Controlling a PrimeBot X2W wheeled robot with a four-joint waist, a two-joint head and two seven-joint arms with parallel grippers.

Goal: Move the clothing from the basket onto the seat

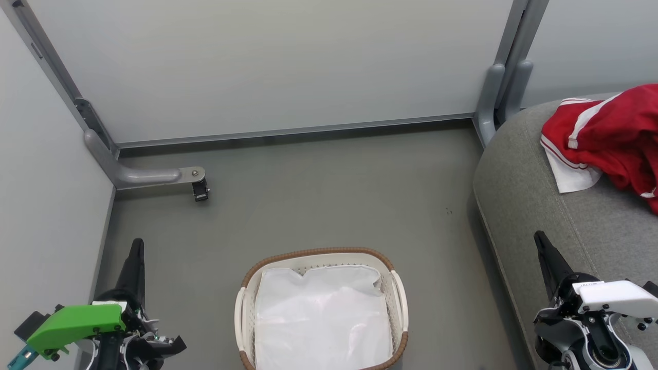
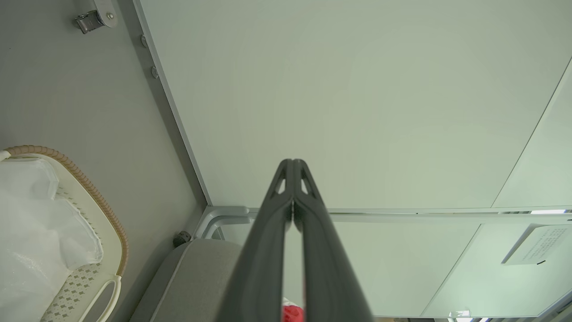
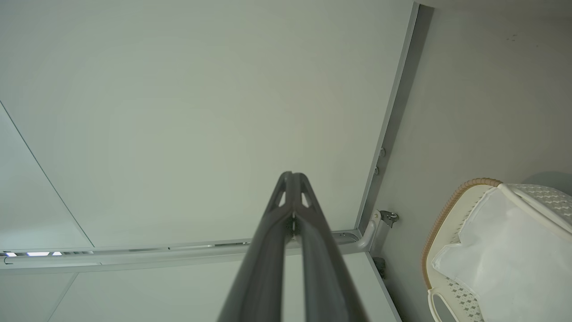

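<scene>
Clothing (image 1: 611,131) on seat (image 1: 534,205); L claw (image 1: 138,245), R claw (image 1: 539,239) pinched, low.

It looked like a test room, not a real home. Plain pale wall panels (image 1: 267,67) stood in grey metal frames (image 1: 288,132), one foot (image 1: 144,176) had a little wheel (image 1: 200,192), and the floor (image 1: 329,195) was smooth and grey.
</scene>
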